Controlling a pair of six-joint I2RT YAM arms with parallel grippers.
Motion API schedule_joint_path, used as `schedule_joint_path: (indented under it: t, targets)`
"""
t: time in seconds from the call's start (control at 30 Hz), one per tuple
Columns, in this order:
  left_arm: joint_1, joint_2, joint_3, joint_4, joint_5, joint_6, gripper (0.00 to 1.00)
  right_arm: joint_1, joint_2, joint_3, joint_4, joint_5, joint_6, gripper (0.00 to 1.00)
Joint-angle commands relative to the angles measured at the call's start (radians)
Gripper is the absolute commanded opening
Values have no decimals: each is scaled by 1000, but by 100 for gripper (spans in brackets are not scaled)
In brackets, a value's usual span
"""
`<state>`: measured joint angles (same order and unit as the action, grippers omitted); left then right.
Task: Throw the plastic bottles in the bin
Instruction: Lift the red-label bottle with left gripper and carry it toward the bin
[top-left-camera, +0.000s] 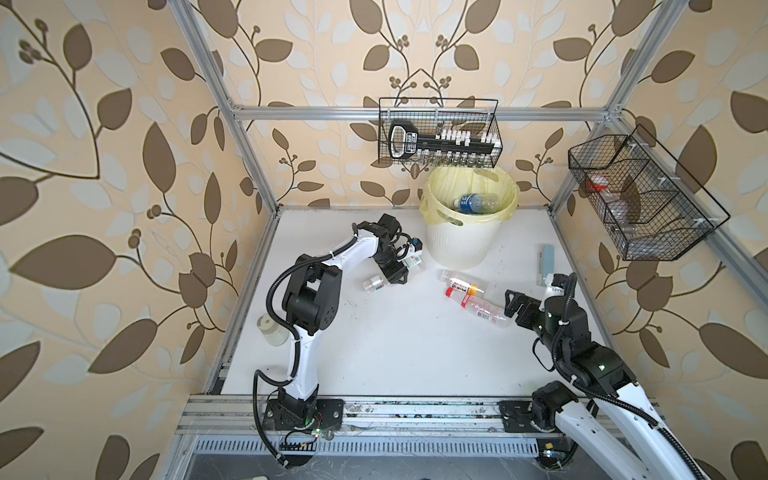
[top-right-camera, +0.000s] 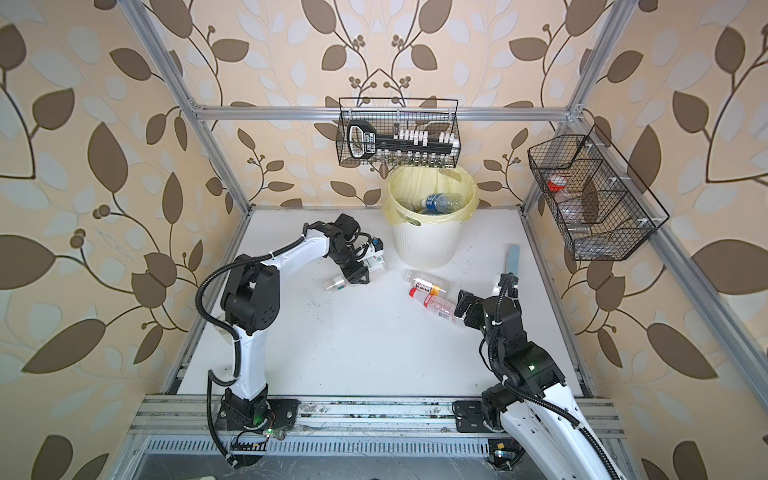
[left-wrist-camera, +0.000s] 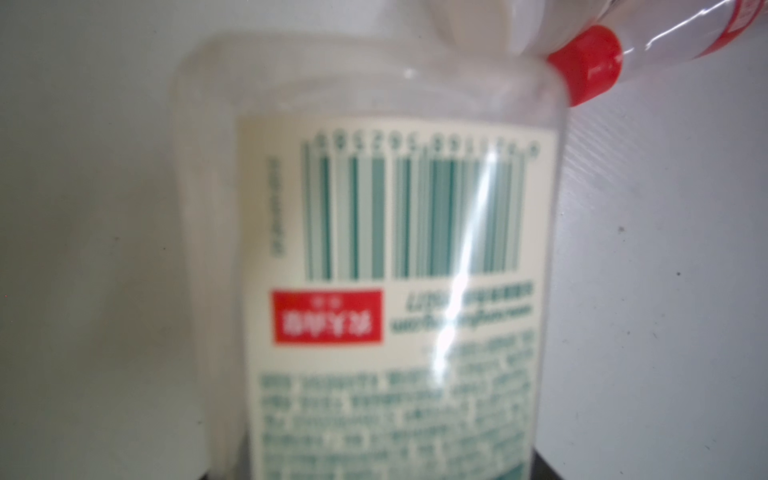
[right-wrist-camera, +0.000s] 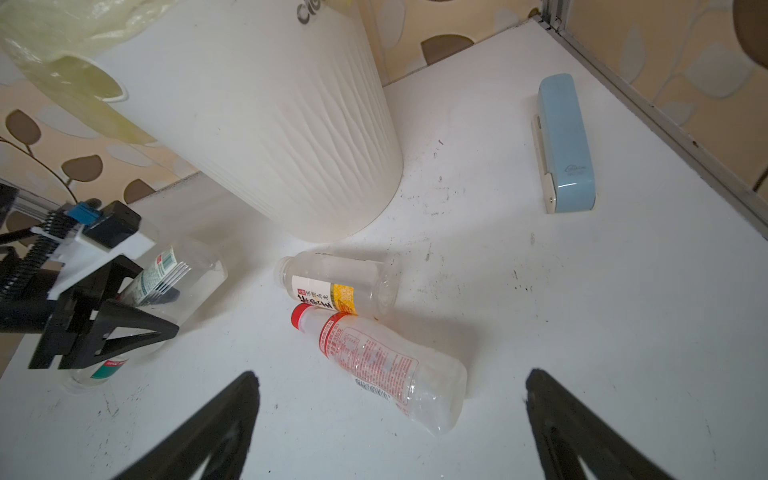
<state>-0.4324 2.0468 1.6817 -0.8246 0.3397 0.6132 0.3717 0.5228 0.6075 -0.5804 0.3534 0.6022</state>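
Clear plastic: bottle (top-left-camera: 412, 262) lies on surface (top-left-camera: 395, 340), long axis crosswise to left end effector (top-left-camera: 394, 275), whose jaws pinch its middle. Bin (top-left-camera: 455, 245) stands just beside, rightward. Right end effector (right-wrist-camera: 392, 380) spread.

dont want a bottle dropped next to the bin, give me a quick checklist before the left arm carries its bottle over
1. left claw closed on the barcode-label bottle: ok
2. grip firm enough to lift: cannot tell
3. bin upright, mouth uncovered: ok
4. right claw open and well apart from the left claw: ok
5. red-cap bottle and yellow-label bottle lying clear of the way to the bin: ok, as far as the views show
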Motion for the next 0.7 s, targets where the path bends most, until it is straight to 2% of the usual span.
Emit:
schedule_joint_path:
  t: [0.0,0.67]
  targets:
    - [1,-112,9,-61,2,-100,58,-3,-12,-5,-5,-19,-3,100]
    - [1,-243,226,-289,20,-254,55,-3,-73,-30,-43,-82,46,100]
